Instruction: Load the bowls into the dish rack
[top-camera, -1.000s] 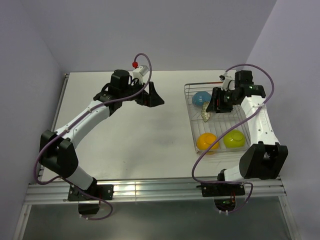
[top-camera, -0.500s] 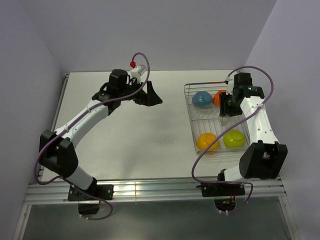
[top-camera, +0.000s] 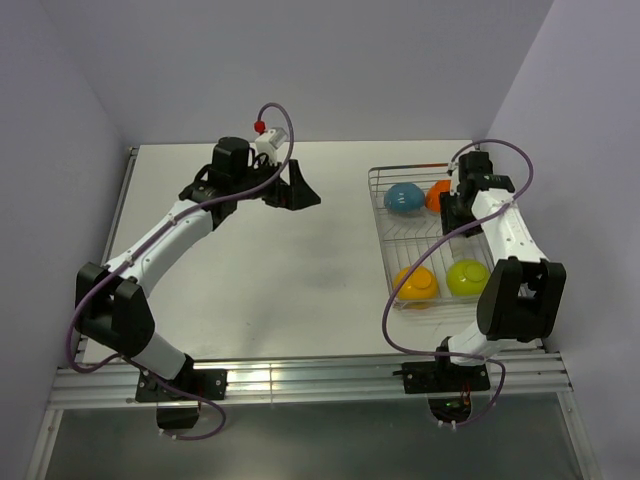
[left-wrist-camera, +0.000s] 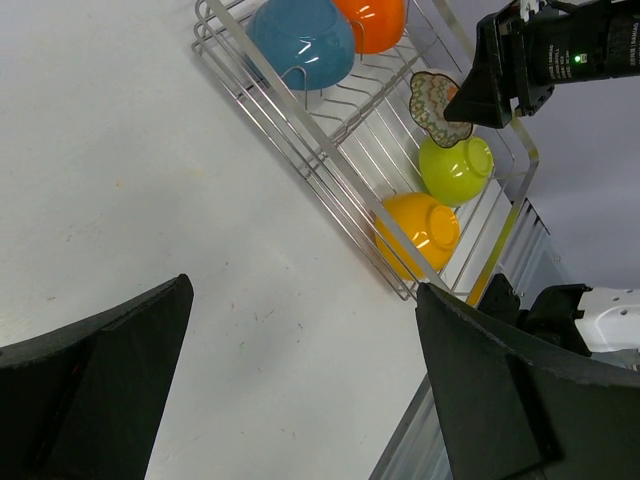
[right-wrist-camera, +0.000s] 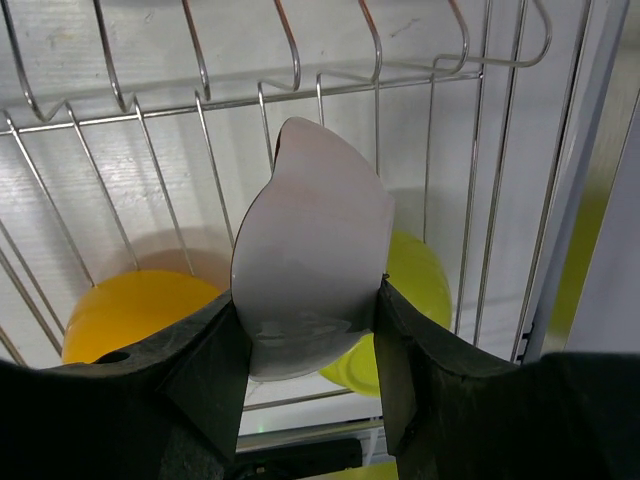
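Right gripper (right-wrist-camera: 308, 335) – tight on scalloped dish (right-wrist-camera: 310, 250) – now farther right over dish rack (top-camera: 378, 222); left gripper (left-wrist-camera: 302, 295) agape.

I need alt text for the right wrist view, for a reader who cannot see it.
The right gripper holds a small dish on edge over the wire rack, its plain pale side facing the camera. Beyond it, a yellow bowl and a green bowl lie in the rack.

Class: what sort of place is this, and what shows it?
Likely a robot lab bench, not a kitchen: plain white table, blank lilac walls, two black-and-white robot arms bolted at its edge.
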